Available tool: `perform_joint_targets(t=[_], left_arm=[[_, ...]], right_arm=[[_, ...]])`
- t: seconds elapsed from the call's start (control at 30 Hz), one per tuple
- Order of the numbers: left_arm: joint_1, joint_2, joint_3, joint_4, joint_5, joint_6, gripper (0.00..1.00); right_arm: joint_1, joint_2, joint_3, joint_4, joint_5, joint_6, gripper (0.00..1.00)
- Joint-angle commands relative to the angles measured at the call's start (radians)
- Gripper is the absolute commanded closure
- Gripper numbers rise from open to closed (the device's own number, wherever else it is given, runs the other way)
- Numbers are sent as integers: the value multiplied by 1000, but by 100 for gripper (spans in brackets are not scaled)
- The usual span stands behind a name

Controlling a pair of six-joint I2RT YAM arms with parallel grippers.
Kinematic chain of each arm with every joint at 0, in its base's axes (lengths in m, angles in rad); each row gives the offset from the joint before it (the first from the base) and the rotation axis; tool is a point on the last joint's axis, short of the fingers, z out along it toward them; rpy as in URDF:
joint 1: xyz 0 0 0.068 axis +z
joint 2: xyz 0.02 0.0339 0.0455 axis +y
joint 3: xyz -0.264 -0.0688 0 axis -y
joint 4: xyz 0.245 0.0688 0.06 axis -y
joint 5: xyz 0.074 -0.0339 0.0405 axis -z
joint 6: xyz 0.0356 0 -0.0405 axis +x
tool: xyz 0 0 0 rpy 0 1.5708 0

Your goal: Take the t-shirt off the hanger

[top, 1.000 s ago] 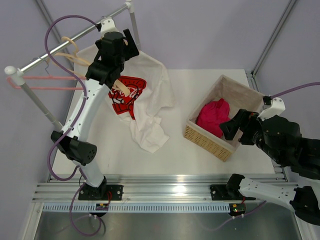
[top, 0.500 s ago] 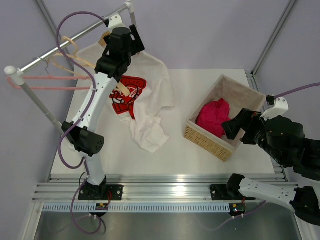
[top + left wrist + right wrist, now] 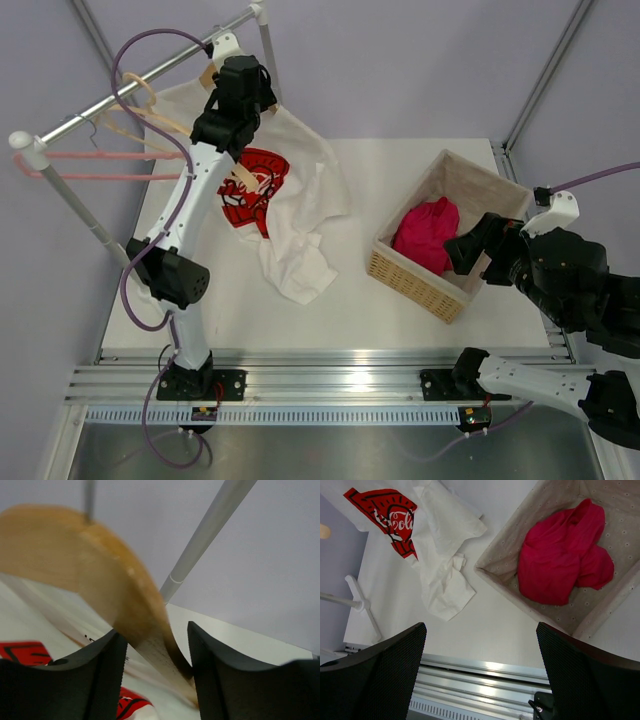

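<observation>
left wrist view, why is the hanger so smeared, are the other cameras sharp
Left wrist view: the hanger sits right at the lens between the fingers, so its wood is soft and out of focus. Right wrist view: t-shirt and red cloth are crisp. Top view: even light, glare on the aluminium rail.

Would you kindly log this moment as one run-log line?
left tool: closing on hanger | right tool: open, empty, near basket | t-shirt: on hanger, tail on table | red cloth: in basket
</observation>
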Motion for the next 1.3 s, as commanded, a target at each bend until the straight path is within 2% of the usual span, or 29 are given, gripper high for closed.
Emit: perform_joint_targets(t=[0.0, 0.13, 0.23, 0.47, 1.1, 1.27], left_arm=[[5, -23, 3, 74, -5, 18, 55], [5, -26, 3, 85, 17, 43, 65], [5, -30, 0, 87, 26, 55, 80], [5, -93, -24, 87, 32, 44, 100], [5, -223, -27, 105, 37, 124, 100], [5, -259, -44, 103, 103, 118, 100]], right_arm=[[5, 14, 22, -80, 42, 10, 1], [5, 22, 22, -69, 38, 10, 0], [5, 31, 25, -68, 33, 12, 0], [5, 35, 26, -56, 31, 4, 0], [5, -1, -52, 47, 11, -24, 0], [5, -18, -61, 64, 13, -27, 1]])
